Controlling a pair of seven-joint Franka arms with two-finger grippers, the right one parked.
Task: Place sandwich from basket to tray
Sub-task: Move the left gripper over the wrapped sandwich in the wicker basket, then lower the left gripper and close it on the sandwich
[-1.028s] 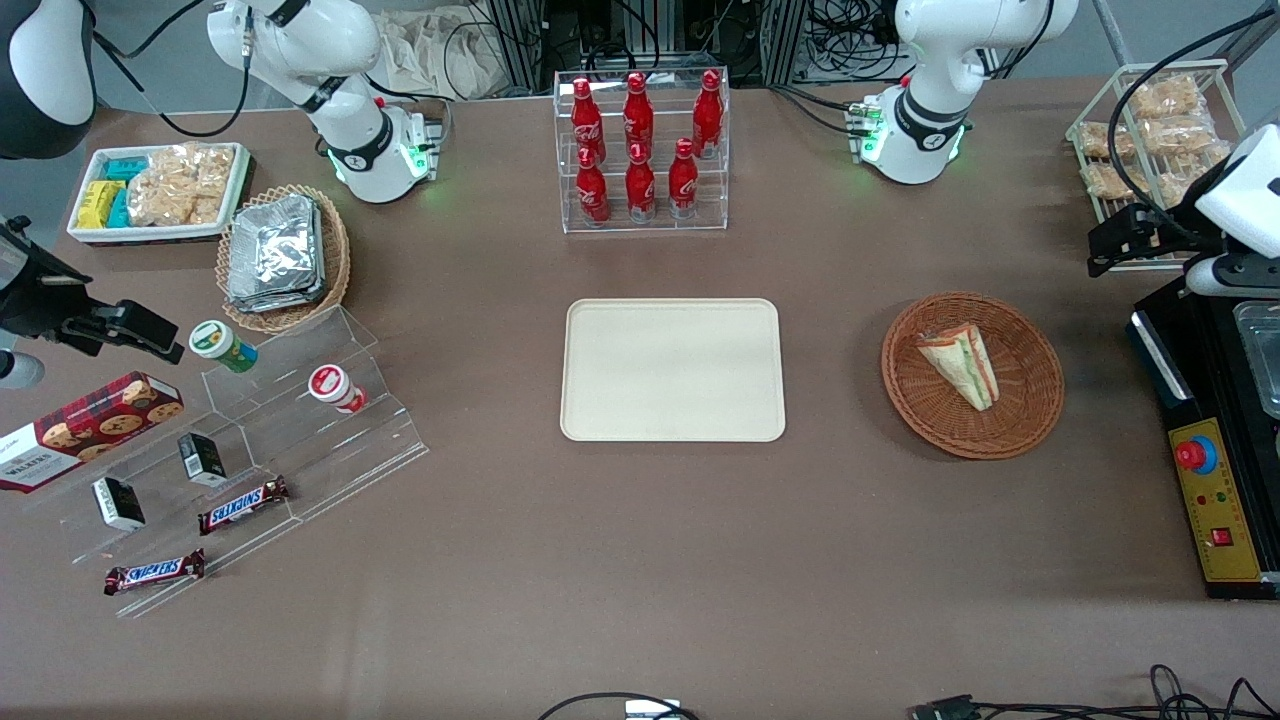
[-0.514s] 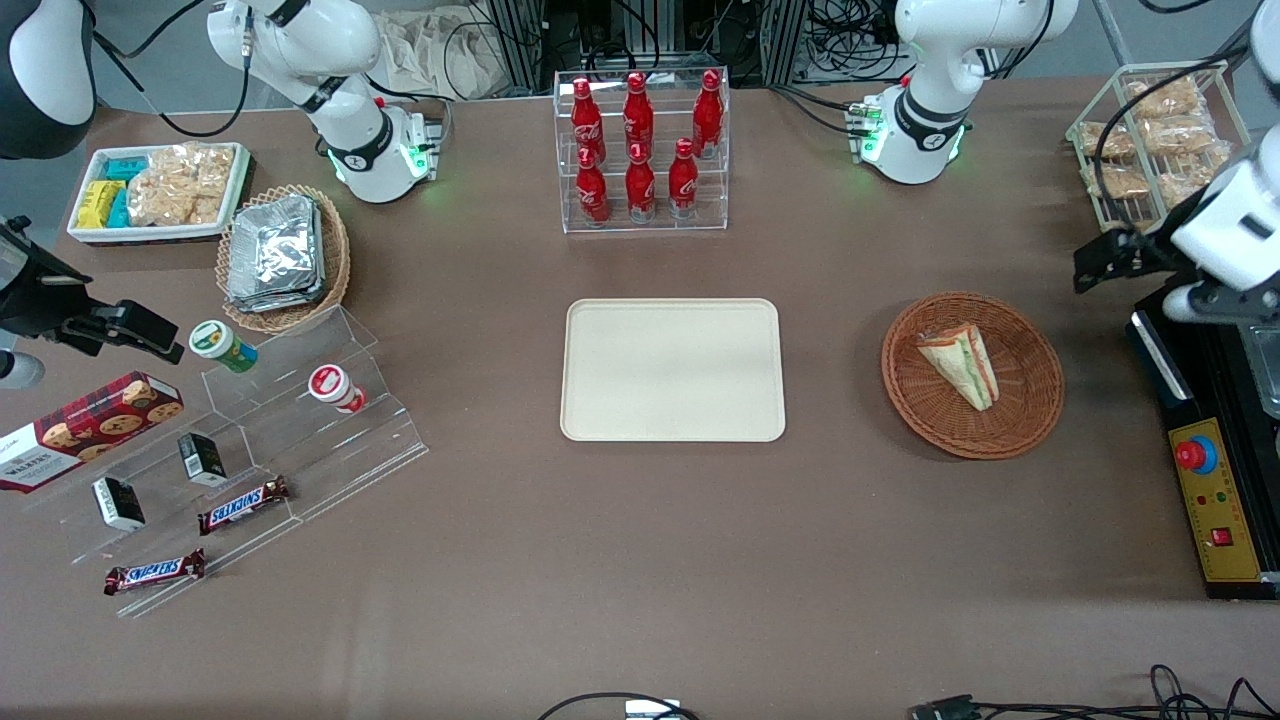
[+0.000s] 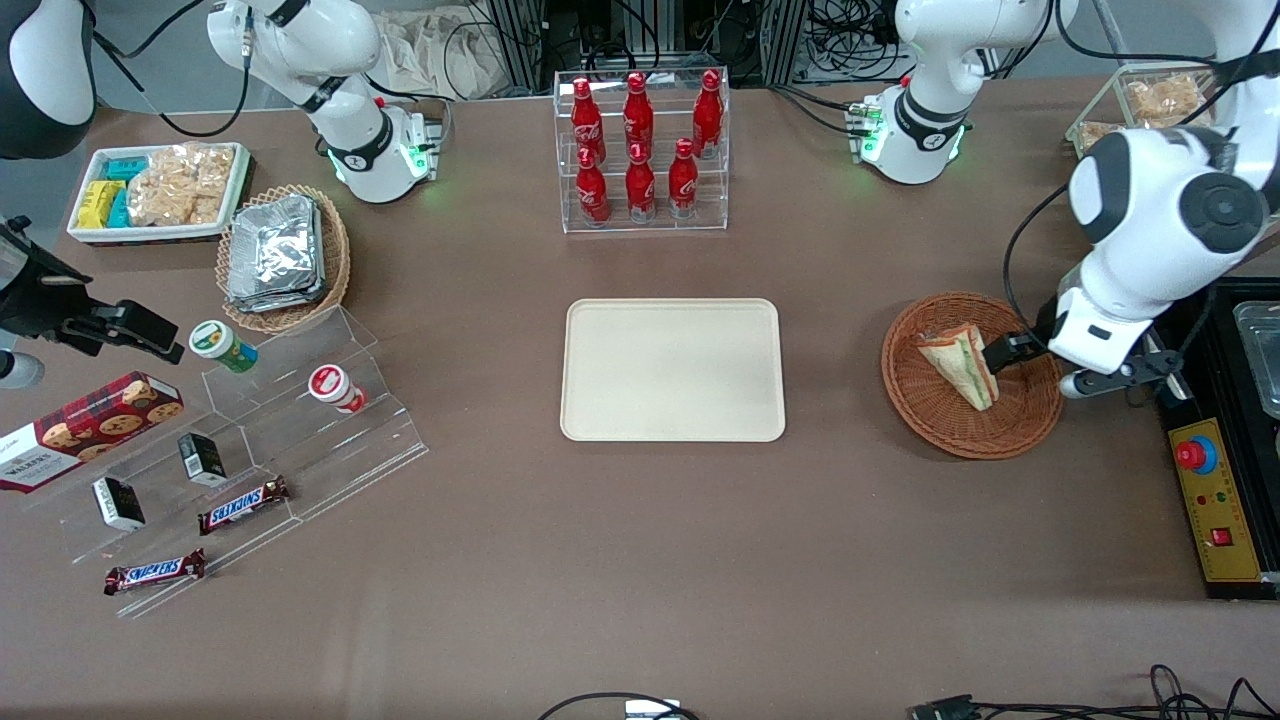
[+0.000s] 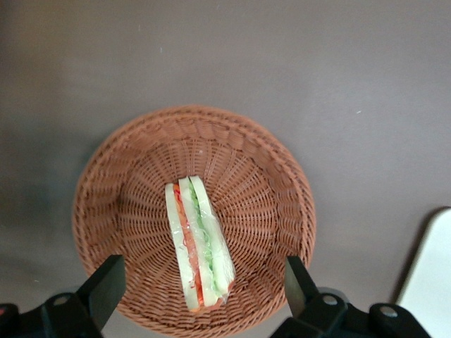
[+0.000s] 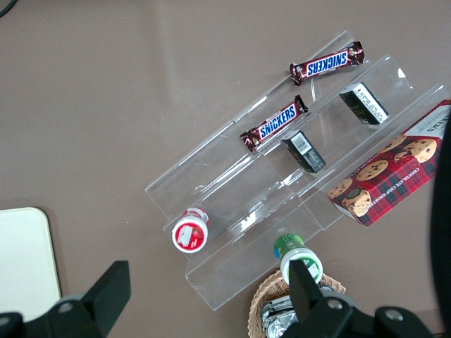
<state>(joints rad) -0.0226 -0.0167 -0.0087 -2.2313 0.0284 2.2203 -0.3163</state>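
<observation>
A matte brown table [image 3: 640, 560] fills the scene, with cables and metal framing along its edge farthest from the front camera. At its middle lies the tray [image 3: 672, 370], a smooth cream-beige plastic rectangle with rounded corners and a low rim, bare. Toward the working arm's end sits the basket [image 3: 930, 420], round, shallow and tightly woven of reddish-brown wicker. The sandwich [image 3: 958, 364] lies in it near the centre, a clear-wrapped wedge of white bread on its side, showing green and orange-red filling stripes. The gripper [image 4: 203, 292] hangs above the basket with its two black fingers [image 4: 106, 285] spread wide apart, one on each side of the sandwich's wider end and clear of it. In the front view the gripper [image 3: 1005, 352] shows just beside the sandwich, over the basket's rim.
</observation>
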